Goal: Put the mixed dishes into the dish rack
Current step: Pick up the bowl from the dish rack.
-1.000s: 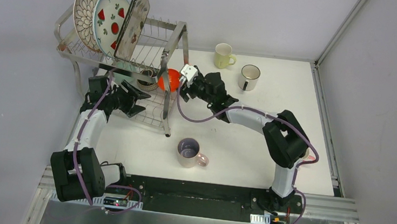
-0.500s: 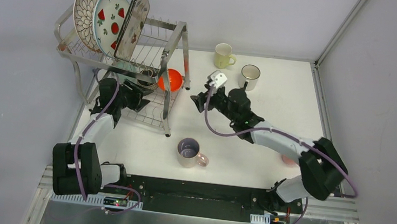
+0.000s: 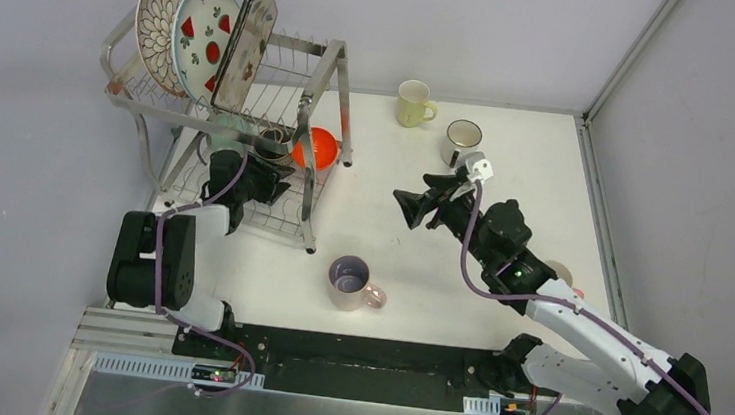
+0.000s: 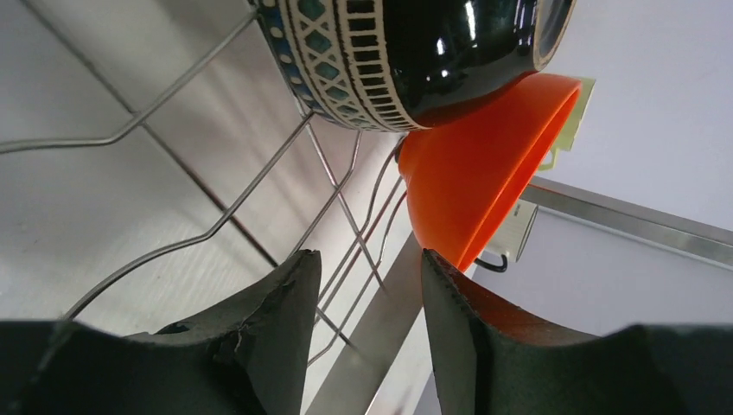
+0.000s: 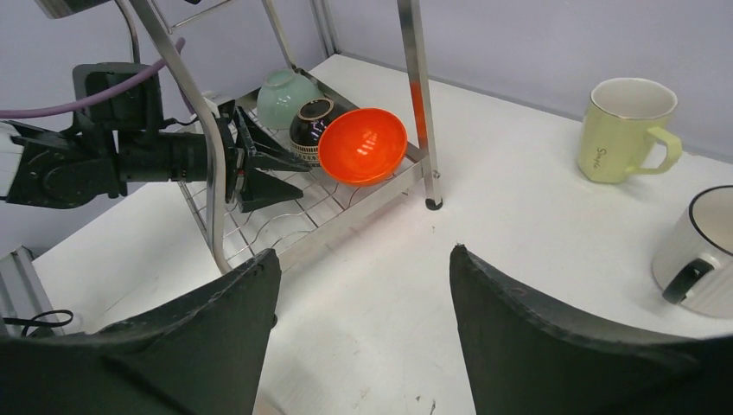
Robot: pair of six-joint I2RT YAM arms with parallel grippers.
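The dish rack (image 3: 327, 75) holds three plates (image 3: 205, 41) upright on its top tier. In its lower tier the orange bowl (image 3: 317, 146) leans on edge against the brown bowl (image 3: 270, 146), with the mint bowl (image 5: 288, 91) behind them. My left gripper (image 3: 280, 185) reaches into that tier just short of the orange bowl (image 4: 467, 190), open with nothing between its fingers. My right gripper (image 3: 406, 206) hangs open and empty over the bare table right of the rack. The yellow mug (image 3: 415, 103), white mug (image 3: 461, 140) and lilac mug (image 3: 349, 280) stand on the table.
The rack's upright post (image 5: 415, 86) and wire floor (image 4: 216, 233) close round the left gripper. A pinkish mug (image 3: 565, 275) shows partly behind the right forearm. Grey walls bound the table at the back and right.
My right gripper has drawn back from the orange bowl, to the right and toward the front. The left gripper has pushed further into the lower tier and its jaws have narrowed.
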